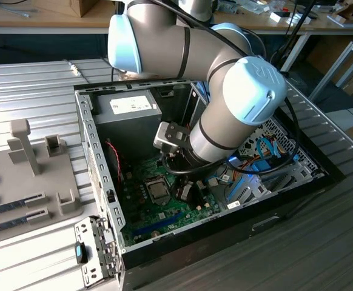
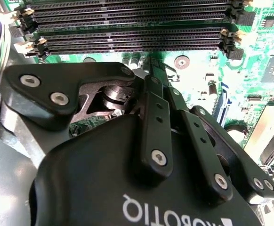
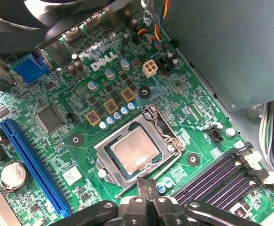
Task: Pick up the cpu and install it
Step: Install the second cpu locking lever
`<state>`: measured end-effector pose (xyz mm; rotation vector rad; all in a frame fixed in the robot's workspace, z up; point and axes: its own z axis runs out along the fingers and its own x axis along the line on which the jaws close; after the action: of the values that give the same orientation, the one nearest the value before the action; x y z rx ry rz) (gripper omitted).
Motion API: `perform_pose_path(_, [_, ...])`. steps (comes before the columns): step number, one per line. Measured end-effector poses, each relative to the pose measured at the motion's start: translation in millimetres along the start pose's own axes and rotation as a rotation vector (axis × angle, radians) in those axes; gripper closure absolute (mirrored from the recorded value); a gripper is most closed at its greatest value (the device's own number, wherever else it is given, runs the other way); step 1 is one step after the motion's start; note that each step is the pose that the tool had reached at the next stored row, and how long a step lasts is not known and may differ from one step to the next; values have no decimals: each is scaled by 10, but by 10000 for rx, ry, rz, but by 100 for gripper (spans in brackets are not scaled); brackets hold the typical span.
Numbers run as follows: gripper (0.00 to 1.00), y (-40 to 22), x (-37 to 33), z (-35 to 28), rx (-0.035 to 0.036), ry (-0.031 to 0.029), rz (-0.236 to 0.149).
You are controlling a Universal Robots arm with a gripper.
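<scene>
The cpu (image 3: 133,149), a silver-grey square with a thin green rim, lies flat in the metal-framed socket (image 3: 105,164) on the green motherboard (image 3: 80,141). A thin latch lever (image 3: 163,129) runs along one side of the frame. My gripper (image 3: 146,186) is shut with nothing between its black fingers, and its tips sit just off the socket's edge, on the side toward the memory slots (image 3: 212,176). In the exterior view the cpu (image 1: 159,191) shows inside the open computer case, with the gripper (image 1: 185,191) low beside it. In the second wrist view the gripper (image 2: 152,71) points down at the board.
The case walls (image 1: 94,157) enclose the board. A grey power supply (image 1: 131,106) fills the case's far corner. Blue and orange cables (image 1: 258,163) lie at the exterior view's right. A long blue slot (image 3: 31,165) crosses the board. A grey fixture tray (image 1: 37,176) with memory sticks (image 1: 13,203) lies outside the case.
</scene>
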<state>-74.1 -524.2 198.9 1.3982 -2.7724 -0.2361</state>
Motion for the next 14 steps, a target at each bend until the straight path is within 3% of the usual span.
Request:
perform_pose_path(7, [89,13,-4,-89,-2,-1,-1])
perform_pose_path(9, [89,21,-6,-143,-1,-1,0])
perform_pose_path(11, [89,34,-13,-239,-1,-1,-1])
perform_pose_path(14, [89,34,-14,-245,-3,0,0])
